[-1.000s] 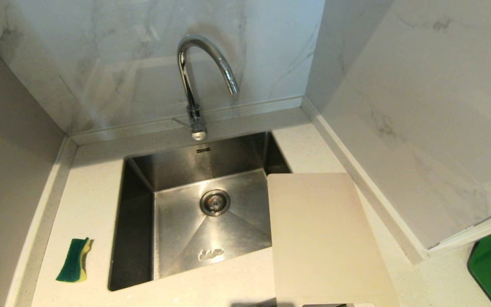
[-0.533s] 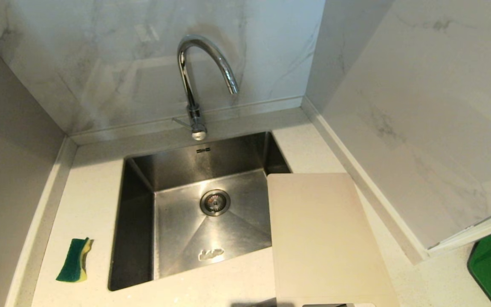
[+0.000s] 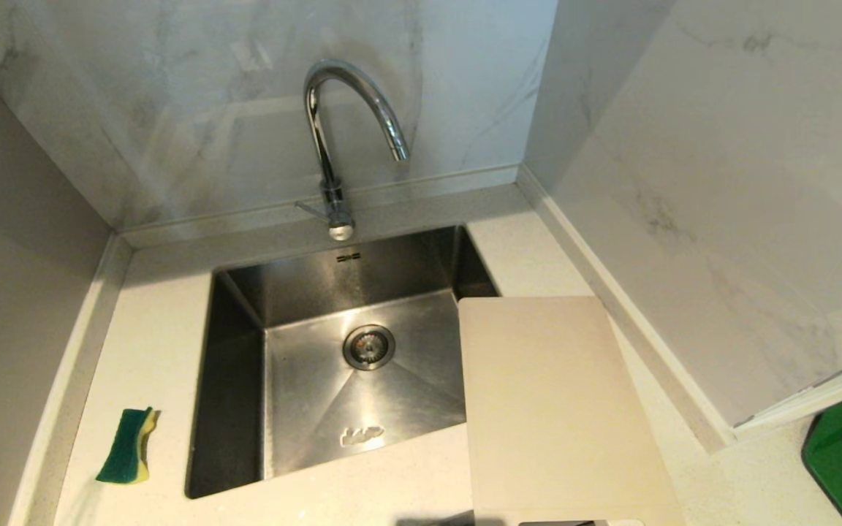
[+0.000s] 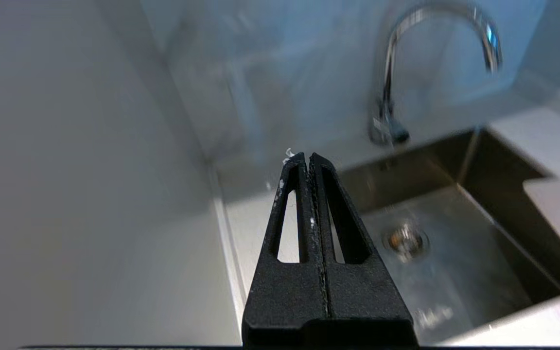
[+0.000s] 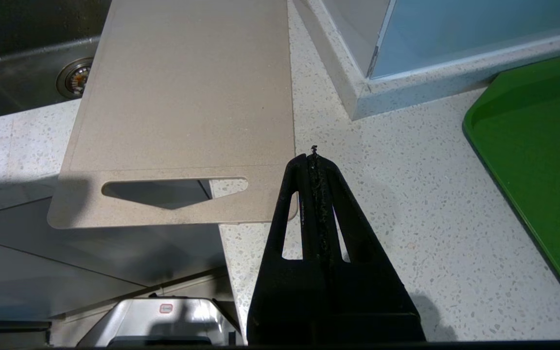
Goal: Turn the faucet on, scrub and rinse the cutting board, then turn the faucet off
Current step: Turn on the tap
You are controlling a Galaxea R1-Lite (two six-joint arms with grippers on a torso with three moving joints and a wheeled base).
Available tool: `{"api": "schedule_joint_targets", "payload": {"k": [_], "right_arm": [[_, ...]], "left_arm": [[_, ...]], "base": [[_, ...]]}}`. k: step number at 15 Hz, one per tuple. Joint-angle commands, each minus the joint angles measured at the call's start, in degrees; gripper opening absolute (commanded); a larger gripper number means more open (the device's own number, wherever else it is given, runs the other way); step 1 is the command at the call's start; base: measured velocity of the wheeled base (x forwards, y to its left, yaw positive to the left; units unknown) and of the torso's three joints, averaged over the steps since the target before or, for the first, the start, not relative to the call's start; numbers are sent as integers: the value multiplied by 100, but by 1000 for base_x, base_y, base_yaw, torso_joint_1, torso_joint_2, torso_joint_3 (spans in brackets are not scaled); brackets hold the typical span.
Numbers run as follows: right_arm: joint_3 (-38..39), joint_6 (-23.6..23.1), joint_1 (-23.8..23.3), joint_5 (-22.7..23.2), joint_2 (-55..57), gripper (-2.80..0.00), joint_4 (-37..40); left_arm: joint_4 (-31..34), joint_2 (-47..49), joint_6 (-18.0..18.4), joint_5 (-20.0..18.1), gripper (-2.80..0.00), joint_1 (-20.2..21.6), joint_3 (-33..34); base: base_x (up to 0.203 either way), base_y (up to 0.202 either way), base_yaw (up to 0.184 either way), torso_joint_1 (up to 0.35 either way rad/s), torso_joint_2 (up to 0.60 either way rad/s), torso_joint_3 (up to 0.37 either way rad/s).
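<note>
Head view unchanged: faucet [image 3: 333,146] dry, cutting board [image 3: 560,409] at desk's front-right edge; both grippers' jaws closed, empty. Nothing begun.

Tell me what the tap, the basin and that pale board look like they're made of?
Faucet: polished chrome-look metal, mirror reflections. Sink: brushed stainless steel by its dull grey sheen. Cutting board: probably matte cream plastic, with a moulded slot handle seen from the right wrist.
</note>
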Motion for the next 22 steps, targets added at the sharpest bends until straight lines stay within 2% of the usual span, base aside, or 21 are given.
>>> {"api": "schedule_joint_targets", "payload": {"k": [1,5,10,13,15,17,18,20,22], "right_arm": [[-4,2,1,3,0,-280,2],[1,2,1,3,0,-280,2],[1,2,1,3,0,-280,2],[-1,-4,1,3,0,-280,2],[-6,-7,1,3,0,-280,2],[-6,-7,1,3,0,-280,2],[-8,-7,1,3,0,-280,2],[-8,-7,1,3,0,-280,8],[-8,-15,1,3,0,-280,11]], "left_arm": [[3,878,69,3,-280,-4,-943],[4,1932,171,11,-280,12,-2404],[12,2995,493,35,-280,169,-3826],[-2,3485,542,67,-280,519,-4094],[-21,3794,566,191,-280,535,-4226],[-71,4154,550,709,-280,418,-4472],[-149,4300,506,996,-280,127,-4544],[-423,4760,342,1976,-280,-580,-4654],[-847,5233,210,2786,-280,-1184,-4720]], "base": [[0,0,0,0,0,0],[0,0,0,0,0,0],[0,0,0,0,0,0],[0,0,0,0,0,0],[0,0,0,0,0,0],[0,0,0,0,0,0],[0,0,0,0,0,0],[0,0,0,0,0,0],[0,0,0,0,0,0]]}}
